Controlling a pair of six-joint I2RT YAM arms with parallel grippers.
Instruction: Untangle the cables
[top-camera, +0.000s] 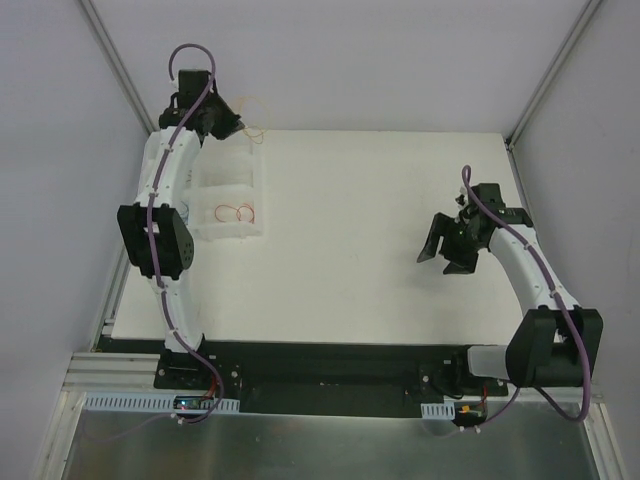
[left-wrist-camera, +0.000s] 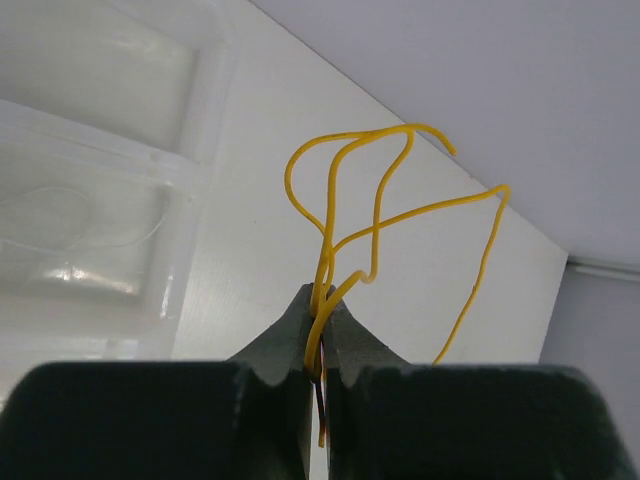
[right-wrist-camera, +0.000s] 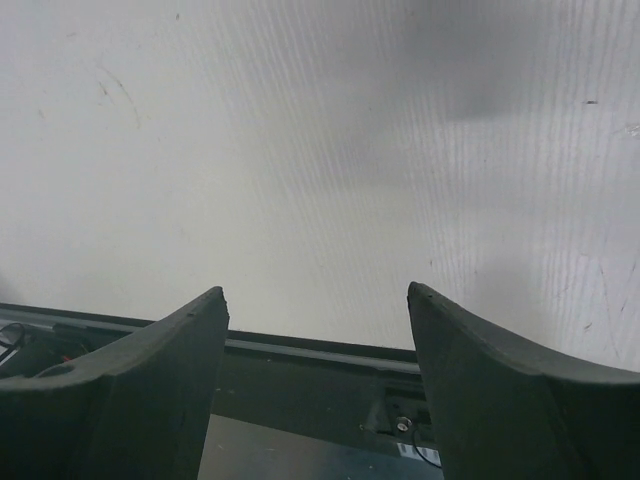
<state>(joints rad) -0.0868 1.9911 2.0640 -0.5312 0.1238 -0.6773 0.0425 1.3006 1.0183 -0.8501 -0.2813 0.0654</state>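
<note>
Broadly, the table (top-camera: 370, 200) fills the scene, and the two arms work opposite sides of it. The left arm (top-camera: 160, 190) reaches out to the far left corner, while the right arm (top-camera: 530, 265) is bent over the right side.

Just nearward of the left pincer (top-camera: 240, 125) sits the tray (top-camera: 262, 190), a clear box with compartments. In the left wrist view it lies off to the pincer's left.

The left pincer's jaws are pressed together on the yellow cable (top-camera: 258, 118), pinching several strands of it at the very tips. From that pinch the cable rises straight ahead of the tips and springs out in open loops, its free ends trailing to the pincer's right. A darker strand shows in the slit between the jaws, but I cannot tell what it is.

The right pincer (top-camera: 447, 250) stands wide apart and holds nothing, with bare table under it in its own view. It is well apart from the yellow cable, which lies far off to its left and further out.

A red cable (top-camera: 238, 212) lies curled in a near compartment of the tray, behind the left pincer and untouched.

My judgement is that the next move turns on this gap. The loops run lengthwise away from the left pincer's tips, so only the left arm is in reach. The right arm would have to cross the table to take a free end.
</note>
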